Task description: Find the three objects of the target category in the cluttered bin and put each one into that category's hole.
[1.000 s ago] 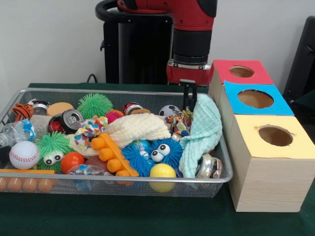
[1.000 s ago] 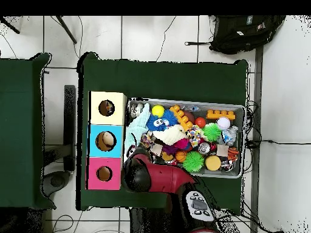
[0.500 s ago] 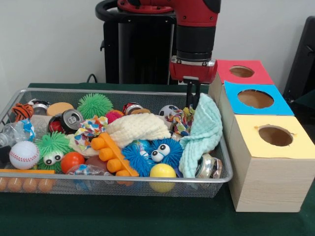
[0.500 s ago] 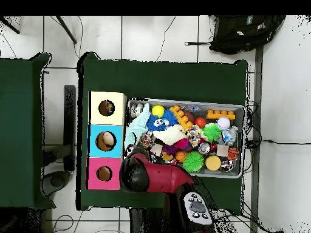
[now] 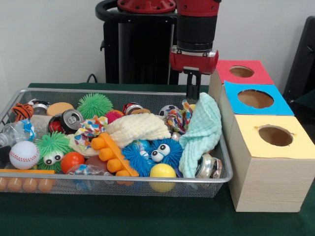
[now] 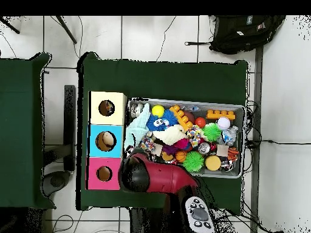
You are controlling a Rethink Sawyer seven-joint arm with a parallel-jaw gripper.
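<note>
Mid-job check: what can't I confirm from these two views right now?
1. Hand: in the front view it is shut but merges with the dotted fabric piece and the mint-green cloth, so any grip is unclear. In the overhead view the red arm covers it.
2. Third dotted piece: only one other shows. Clutter in the bin may bury it.
3. Yellow-topped hole: the inside is dim in the overhead view, and the front view shows only its wall.

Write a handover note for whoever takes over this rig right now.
The claw hangs over the box-side end of the bin, at a dotted fabric piece beside the mint cloth; it is shut.
A second dotted piece lies mid-bin by the soda can; the third is not visible.
Nothing is seen at the yellow hole.
Left: take both visible pieces there and find the third.
</note>
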